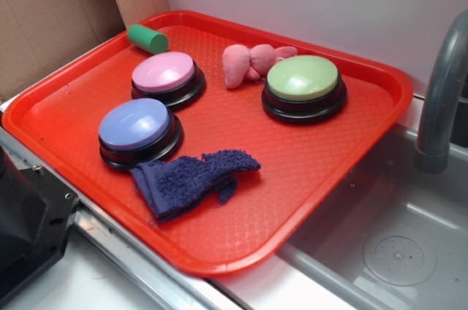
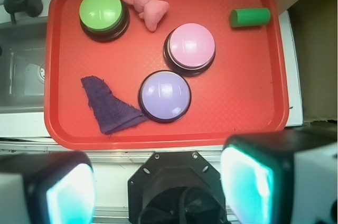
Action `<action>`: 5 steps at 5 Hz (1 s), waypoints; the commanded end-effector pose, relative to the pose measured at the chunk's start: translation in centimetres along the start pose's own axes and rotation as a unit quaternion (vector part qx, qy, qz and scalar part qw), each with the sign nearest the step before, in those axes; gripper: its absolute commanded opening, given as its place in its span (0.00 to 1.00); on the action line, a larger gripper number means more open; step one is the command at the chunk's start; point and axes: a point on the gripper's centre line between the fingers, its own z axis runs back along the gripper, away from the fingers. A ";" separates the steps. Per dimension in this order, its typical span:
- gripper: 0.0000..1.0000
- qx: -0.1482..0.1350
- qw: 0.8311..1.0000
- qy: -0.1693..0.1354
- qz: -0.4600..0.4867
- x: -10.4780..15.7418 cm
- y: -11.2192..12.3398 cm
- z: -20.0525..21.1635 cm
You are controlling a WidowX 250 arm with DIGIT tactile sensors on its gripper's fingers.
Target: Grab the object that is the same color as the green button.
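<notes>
Glossy, fine-textured plastic tray point(image 1: 351, 178); smooth matt cylinder point(image 1: 148, 39); satin plastic dome on green button point(image 1: 303, 77); rough terry cloth point(image 1: 191, 180); soft fabric toy point(image 1: 248, 62); smooth plastic sink point(image 1: 409, 251).

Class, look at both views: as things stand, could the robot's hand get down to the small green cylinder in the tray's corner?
Probably yes. The green cylinder lies on its side, apart from the pink button, with nothing on top of it. The hand is open. Only the tray's raised rim sits close beside it.
</notes>
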 end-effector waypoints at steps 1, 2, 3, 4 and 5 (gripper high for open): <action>1.00 0.000 1.000 0.000 0.000 0.0 0.0 0.0; 1.00 0.049 0.990 -0.066 0.119 2.6 4.0 -1.2; 1.00 0.078 0.963 -0.094 0.238 4.0 6.9 -3.0; 1.00 0.132 0.922 -0.107 0.348 5.1 9.9 -5.3; 1.00 0.187 0.864 -0.122 0.451 7.0 12.1 -8.5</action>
